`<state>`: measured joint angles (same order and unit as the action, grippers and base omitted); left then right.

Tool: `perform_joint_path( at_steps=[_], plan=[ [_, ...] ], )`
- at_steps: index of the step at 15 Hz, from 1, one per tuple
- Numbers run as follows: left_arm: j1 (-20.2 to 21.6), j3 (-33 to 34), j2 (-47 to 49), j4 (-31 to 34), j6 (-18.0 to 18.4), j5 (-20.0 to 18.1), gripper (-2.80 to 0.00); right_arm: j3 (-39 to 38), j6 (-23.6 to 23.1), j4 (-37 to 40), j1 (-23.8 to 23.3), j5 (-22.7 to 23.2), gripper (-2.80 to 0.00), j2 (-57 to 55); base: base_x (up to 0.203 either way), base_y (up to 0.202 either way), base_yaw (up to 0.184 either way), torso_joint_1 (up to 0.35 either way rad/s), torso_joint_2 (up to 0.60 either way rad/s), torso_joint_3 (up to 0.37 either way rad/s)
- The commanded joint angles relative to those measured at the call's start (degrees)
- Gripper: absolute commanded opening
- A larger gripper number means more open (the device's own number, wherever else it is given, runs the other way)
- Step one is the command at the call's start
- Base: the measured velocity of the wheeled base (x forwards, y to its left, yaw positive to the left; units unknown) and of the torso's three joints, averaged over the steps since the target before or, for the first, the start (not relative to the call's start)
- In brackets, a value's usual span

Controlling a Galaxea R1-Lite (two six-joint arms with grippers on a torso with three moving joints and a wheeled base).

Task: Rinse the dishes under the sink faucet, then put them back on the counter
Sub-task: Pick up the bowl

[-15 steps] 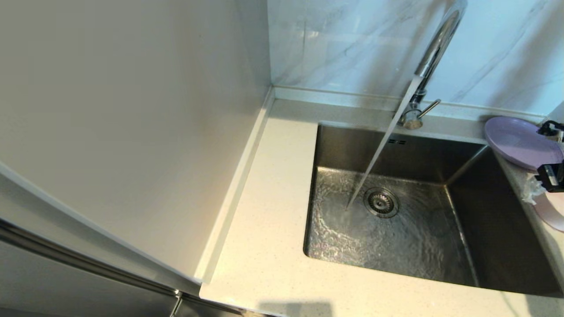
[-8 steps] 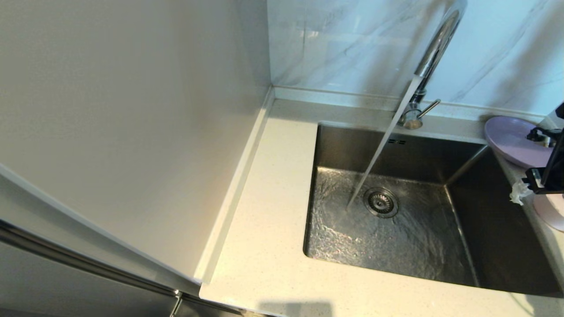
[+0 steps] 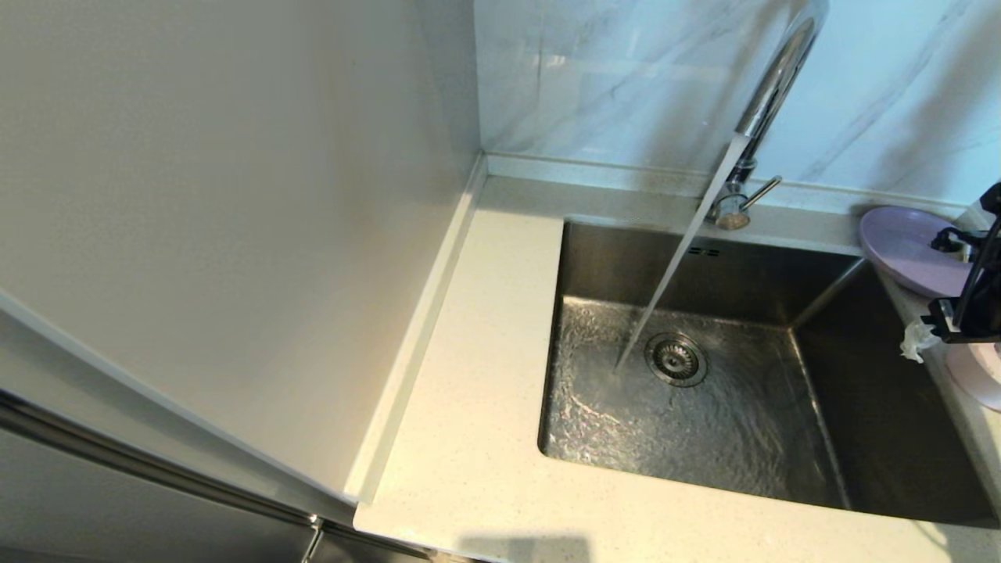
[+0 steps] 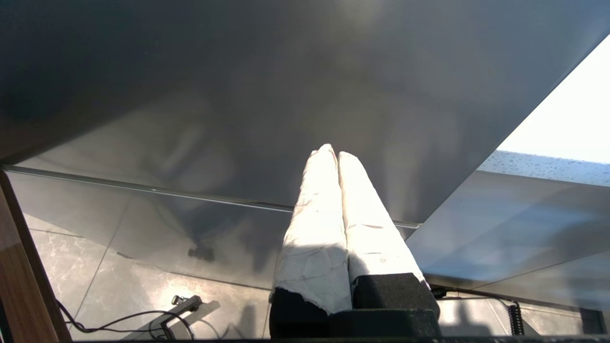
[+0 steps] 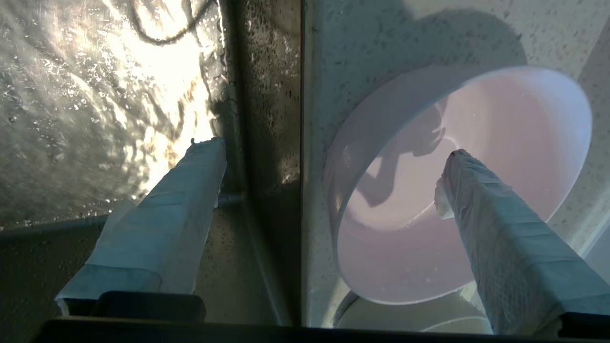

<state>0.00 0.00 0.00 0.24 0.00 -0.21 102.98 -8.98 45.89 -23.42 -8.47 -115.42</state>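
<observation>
Right gripper (image 5: pixel 333 147) spread wide above pink bowl (image 5: pixel 476 190), holding nothing; head view crops bowl (image 3: pixel 977 379). Purple plate (image 3: pixel 907 250) partly hidden. Left gripper (image 4: pixel 332 155) closed, parked.

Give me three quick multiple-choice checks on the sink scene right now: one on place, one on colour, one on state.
1. Where does the pink bowl sit?
A. in the basin
B. on the counter right of the basin
C. under the faucet

2. What colour is the plate by the back edge?
A. lavender
B. green
C. white

3. How is the right tool?
A. shut on the bowl
B. open, straddling the bowl's near rim
C. shut, empty

Key: B, the right wrist view shows speckled stone under it; A, the head view shows it; B, one finger stands over the basin, one over the bowl's inside.
</observation>
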Motion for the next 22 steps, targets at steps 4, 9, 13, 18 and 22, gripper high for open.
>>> perform_joint_path(
  at_steps=[4, 9, 13, 18, 22],
  plan=[
    [0.0, 0.0, 0.0, 0.02, 0.0, 0.03, -2.8, 0.91, -0.14, 0.26, -0.75, -0.06, -2.8, -1.56, 0.0, 0.0, 0.0, 0.0, 0.0, 0.0],
    [0.0, 0.0, 0.0, 0.02, 0.0, 0.03, -2.8, 1.18, -0.07, 0.26, -0.84, -0.12, -2.8, -2.19, 0.0, 0.0, 0.0, 0.0, 0.0, 0.0],
    [0.0, 0.0, 0.0, 0.02, 0.0, 0.03, -2.8, 1.15, 0.02, 0.31, -1.56, 0.06, -2.8, -1.83, 0.0, 0.0, 0.0, 0.0, 0.0, 0.0],
    [0.0, 0.0, 0.0, 0.02, 0.0, 0.03, -2.8, -0.7, 0.02, 0.36, -1.15, 1.42, -2.8, 2.78, 0.0, 0.0, 0.0, 0.0, 0.0, 0.0],
    [0.0, 0.0, 0.0, 0.02, 0.0, -0.06, -2.8, -7.41, -0.02, 0.37, -1.06, 5.83, -2.8, 12.9, 0.0, 0.0, 0.0, 0.0, 0.0, 0.0]
  ],
)
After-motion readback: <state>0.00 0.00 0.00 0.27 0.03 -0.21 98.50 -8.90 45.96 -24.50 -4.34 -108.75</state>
